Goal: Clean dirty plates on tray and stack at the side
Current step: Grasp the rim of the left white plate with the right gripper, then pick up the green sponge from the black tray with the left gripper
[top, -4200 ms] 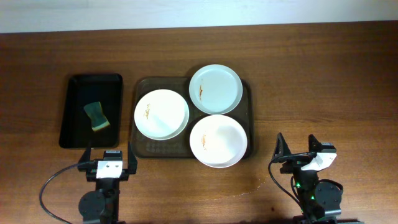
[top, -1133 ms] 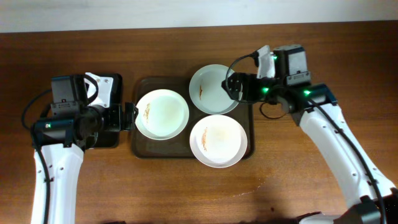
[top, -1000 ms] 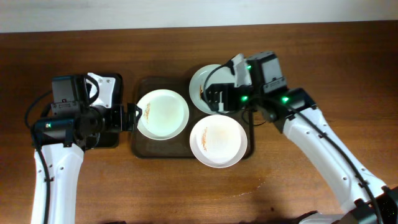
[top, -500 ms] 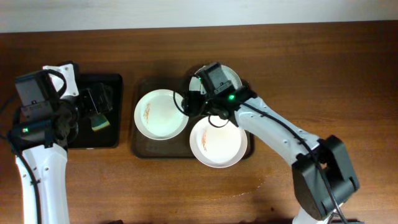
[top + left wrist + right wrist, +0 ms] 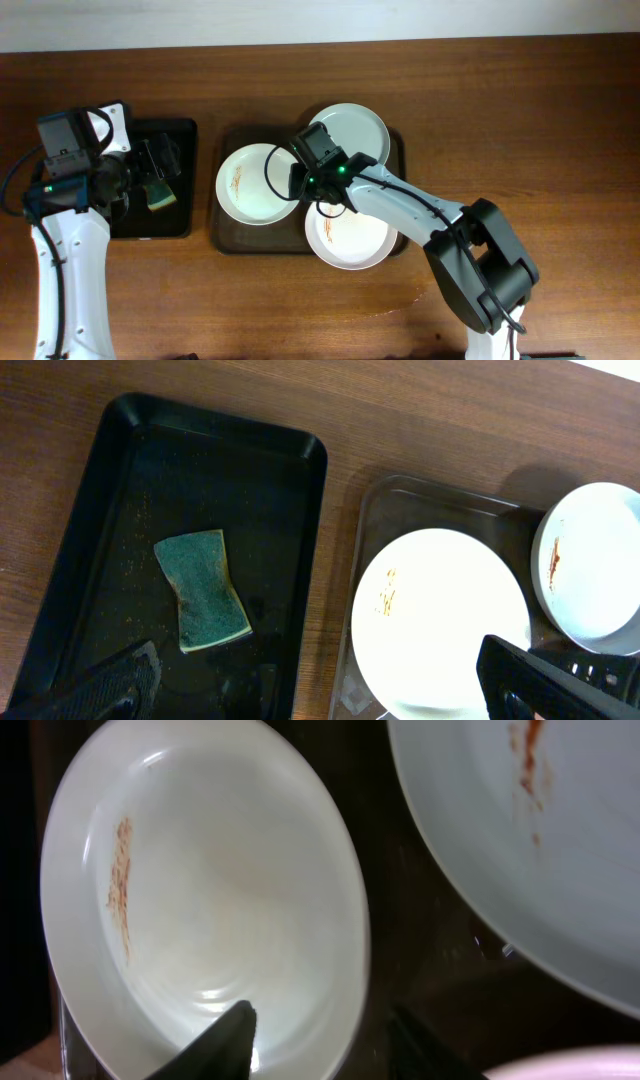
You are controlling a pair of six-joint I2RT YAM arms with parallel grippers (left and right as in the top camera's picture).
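Near plate (image 5: 350, 238) sits in the tray (image 5: 226, 242), closest to the front edge of the bench (image 5: 520, 120). Right claw (image 5: 330, 1032) is closing on the rim of the left plate (image 5: 248, 190) (orange smear on it). Left claw (image 5: 315, 682) gapes wide above the black tray (image 5: 120, 510) holding the sponge (image 5: 203, 592), toward the left edge. Far plate (image 5: 358, 128) sits rearmost.

White links (image 5: 70, 260) join black green-lit joints (image 5: 320, 160) trailing black cables (image 5: 10, 190); the right gripper (image 5: 320, 1015) has black jaws
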